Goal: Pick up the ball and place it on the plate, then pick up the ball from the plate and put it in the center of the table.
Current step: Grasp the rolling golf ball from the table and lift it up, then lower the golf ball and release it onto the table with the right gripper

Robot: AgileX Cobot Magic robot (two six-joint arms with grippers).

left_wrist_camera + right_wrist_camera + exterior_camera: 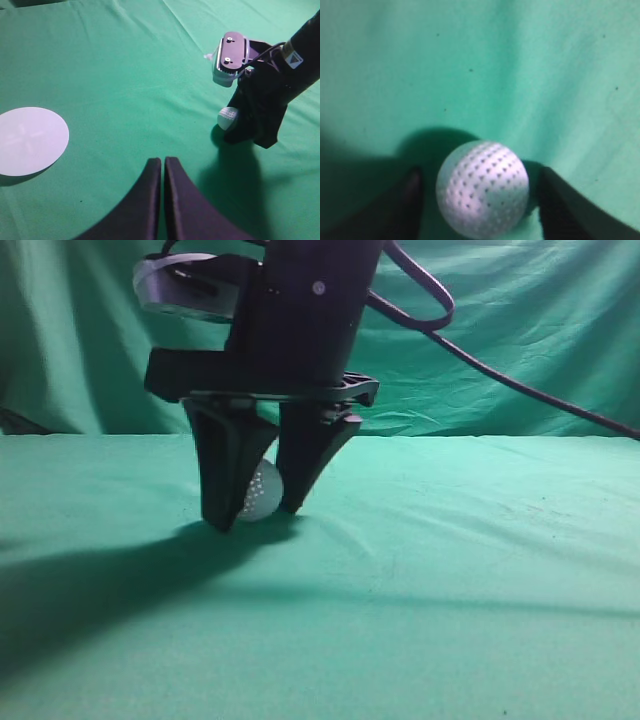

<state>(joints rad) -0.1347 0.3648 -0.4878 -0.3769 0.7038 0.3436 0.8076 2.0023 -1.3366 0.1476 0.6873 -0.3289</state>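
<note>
The white dimpled ball rests on the green table. My right gripper stands upright over it, fingertips down at the cloth, one finger on each side of the ball. In the right wrist view the ball sits between the two dark fingers with a narrow gap on each side, so this gripper is open. The left wrist view shows the ball at the right gripper, and the white round plate lying empty at the far left. My left gripper is shut and empty above the cloth.
A draped green cloth backdrop hangs behind the table. A black cable runs from the right arm toward the right edge. The right arm casts a broad shadow on the cloth at the left.
</note>
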